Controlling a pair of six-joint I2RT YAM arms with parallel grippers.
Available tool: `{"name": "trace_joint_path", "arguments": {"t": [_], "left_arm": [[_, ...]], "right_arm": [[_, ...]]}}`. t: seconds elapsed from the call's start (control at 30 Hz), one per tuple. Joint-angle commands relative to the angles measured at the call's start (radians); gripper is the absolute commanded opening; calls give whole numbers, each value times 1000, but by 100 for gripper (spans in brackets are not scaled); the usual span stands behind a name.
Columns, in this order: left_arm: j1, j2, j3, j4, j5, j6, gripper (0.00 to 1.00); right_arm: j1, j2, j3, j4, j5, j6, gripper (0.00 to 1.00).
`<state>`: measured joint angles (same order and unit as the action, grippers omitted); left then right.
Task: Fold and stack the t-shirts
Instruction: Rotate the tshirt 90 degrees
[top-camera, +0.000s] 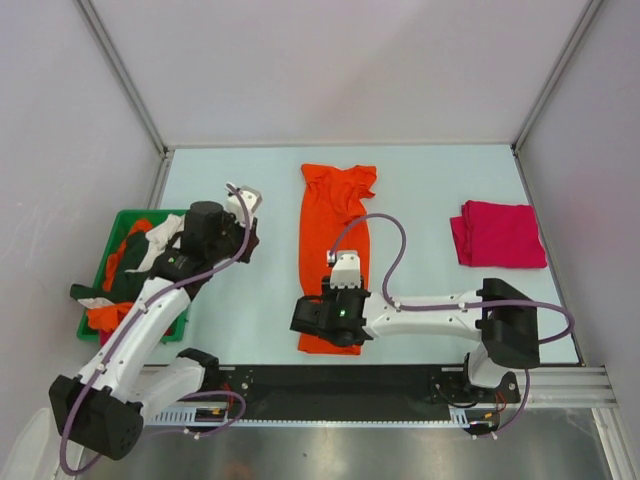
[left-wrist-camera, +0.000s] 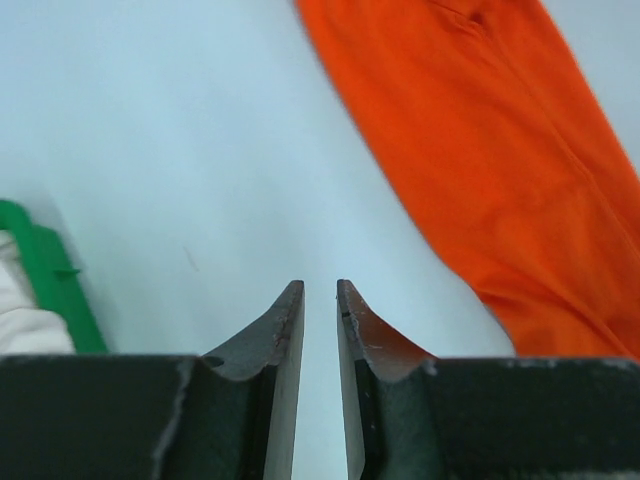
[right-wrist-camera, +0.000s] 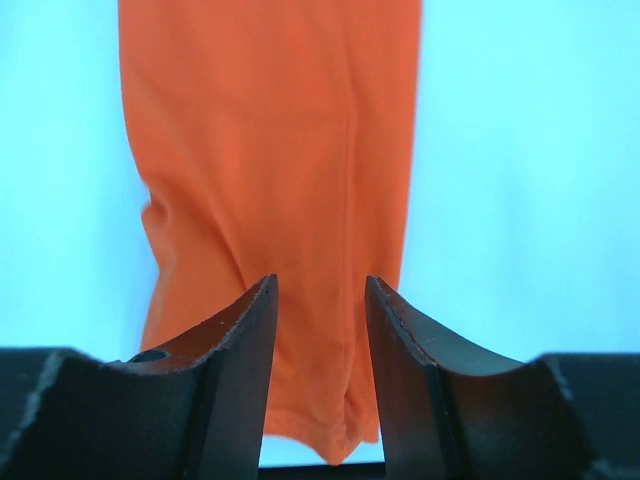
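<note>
A bright orange t-shirt (top-camera: 335, 235) lies in a long narrow strip down the middle of the table, its crumpled end at the far side. My right gripper (top-camera: 326, 320) hovers over its near hem. In the right wrist view the gripper (right-wrist-camera: 320, 280) is open, with the orange t-shirt (right-wrist-camera: 270, 150) showing between its fingers. A magenta-red t-shirt (top-camera: 497, 234) lies folded at the right. My left gripper (top-camera: 240, 238) is left of the strip. In the left wrist view it (left-wrist-camera: 320, 285) stands over bare table with a narrow gap and nothing in it, the orange t-shirt (left-wrist-camera: 500, 150) off to its right.
A green plastic bin (top-camera: 92, 300) at the table's left edge holds several jumbled t-shirts in dark green, cream and orange. Its rim (left-wrist-camera: 50, 285) and a cream cloth (left-wrist-camera: 25, 325) show at the left of the left wrist view. Walls enclose the table on three sides.
</note>
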<state>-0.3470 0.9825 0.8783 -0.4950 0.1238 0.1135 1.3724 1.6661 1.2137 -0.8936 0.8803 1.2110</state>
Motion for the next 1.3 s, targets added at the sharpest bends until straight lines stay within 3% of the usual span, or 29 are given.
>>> {"name": "trace_joint_path", "arguments": {"t": [0.0, 0.17, 0.2, 0.37, 0.47, 0.5, 0.57, 0.73, 0.83, 0.87, 0.93, 1.0, 1.03, 1.07, 1.17, 1.23, 1.27], "left_arm": [[161, 8, -47, 191, -6, 12, 25], [458, 76, -151, 418, 178, 5, 25], [477, 93, -168, 490, 210, 9, 25], [502, 179, -269, 689, 253, -1, 27], [503, 176, -389, 947, 257, -64, 29], [500, 180, -427, 1121, 249, -77, 32], [502, 202, -501, 1260, 252, -107, 35], [465, 275, -499, 1245, 232, -100, 33], [459, 301, -645, 1505, 211, -103, 35], [441, 306, -669, 1602, 208, -95, 40], [393, 297, -684, 1578, 159, -25, 43], [326, 308, -681, 1590, 73, -8, 65], [325, 300, -680, 1574, 73, -8, 92], [325, 304, -687, 1596, 60, -11, 99], [315, 360, -768, 1807, 46, -17, 100], [309, 331, -754, 1724, 25, 0, 99], [309, 355, -754, 1768, 23, -6, 100]], "right_arm": [[-3, -5, 136, -155, 232, 55, 46], [2, 4, 207, -218, 333, 19, 47], [5, 4, 216, -246, 345, 27, 48], [37, 27, 237, -336, 402, 108, 48], [50, 67, 274, -434, 410, 197, 49], [57, 93, 286, -471, 411, 229, 49], [66, 125, 342, -603, 414, 307, 49], [94, 156, 374, -624, 414, 347, 50], [94, 161, 383, -623, 410, 352, 50], [94, 164, 395, -622, 408, 349, 50], [94, 170, 405, -623, 416, 340, 50], [93, 179, 412, -623, 427, 337, 50], [83, 179, 415, -622, 427, 335, 50], [77, 173, 414, -622, 424, 341, 50], [33, 146, 382, -620, 408, 375, 51], [10, 109, 343, -620, 410, 380, 51], [-16, 95, 331, -620, 413, 380, 50]]}}
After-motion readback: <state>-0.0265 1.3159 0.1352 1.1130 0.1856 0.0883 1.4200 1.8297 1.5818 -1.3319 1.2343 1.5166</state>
